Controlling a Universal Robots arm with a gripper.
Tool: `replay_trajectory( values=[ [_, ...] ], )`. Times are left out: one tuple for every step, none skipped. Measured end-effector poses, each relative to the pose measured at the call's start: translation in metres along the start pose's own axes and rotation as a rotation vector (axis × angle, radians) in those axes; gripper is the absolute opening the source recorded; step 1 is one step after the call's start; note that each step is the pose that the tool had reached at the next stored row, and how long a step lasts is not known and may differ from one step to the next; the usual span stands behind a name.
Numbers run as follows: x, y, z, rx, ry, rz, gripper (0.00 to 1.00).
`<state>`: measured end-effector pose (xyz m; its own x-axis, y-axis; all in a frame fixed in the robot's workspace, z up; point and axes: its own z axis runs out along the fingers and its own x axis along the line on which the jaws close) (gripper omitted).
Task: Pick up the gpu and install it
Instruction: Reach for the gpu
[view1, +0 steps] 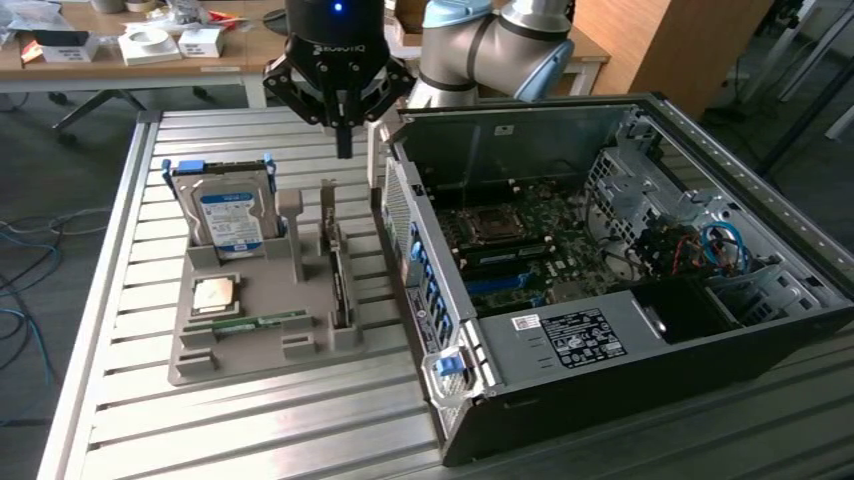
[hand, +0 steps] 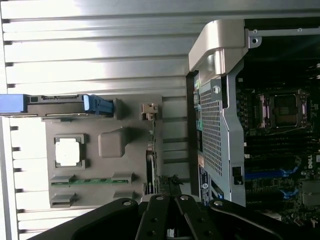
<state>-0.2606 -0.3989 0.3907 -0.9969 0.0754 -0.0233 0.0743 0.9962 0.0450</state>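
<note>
Below our jaws, stretching away from them, the gpu (view1: 340, 280) (hand: 150, 165) stands on edge in a slot of the gray holder (view1: 240, 350). Its long axis runs alongside the open computer case (view1: 601, 400). Our gripper (view1: 344, 150) hangs well above it, fingers pressed together, holding nothing. Card's untouched.

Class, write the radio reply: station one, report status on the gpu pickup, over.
Copy: gripper shut, empty, above the tray; gpu upright in its slot, untouched; nothing between them.
</note>
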Motion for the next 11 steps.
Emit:
replay_trajectory(
  values=[
    [0.001,-0.0001,0.0,0.0,0.0,0.0,0.11],
    [0.002,-0.0002,0.0,0.0,0.0,0.0,0.11],
    [0.003,-0.0002,0.0,0.0,0.0,0.0,0.11],
    [0.004,-0.0003,0.0,0.0,0.0,0.0,0.11],
    [0.005,-0.0004,0.0,0.0,-0.0001,0.0,0.11],
    [0.007,-0.0005,0.0,-0.0001,0.0,0.0,0.11],
    [0.008,-0.0006,0.0,0.0,0.0,0.0,0.11],
    [0.009,-0.0007,0.0,0.0,0.0,0.0,0.11],
    [0.01,-0.0008,0.0,0.0,0.0,0.0,0.11],
    [0.011,-0.0008,0.0,-0.0001,0.0,0.0,0.11],
    [0.011,-0.0008,0.0,-0.0001,-0.0001,0.0,0.11]
  ],
)
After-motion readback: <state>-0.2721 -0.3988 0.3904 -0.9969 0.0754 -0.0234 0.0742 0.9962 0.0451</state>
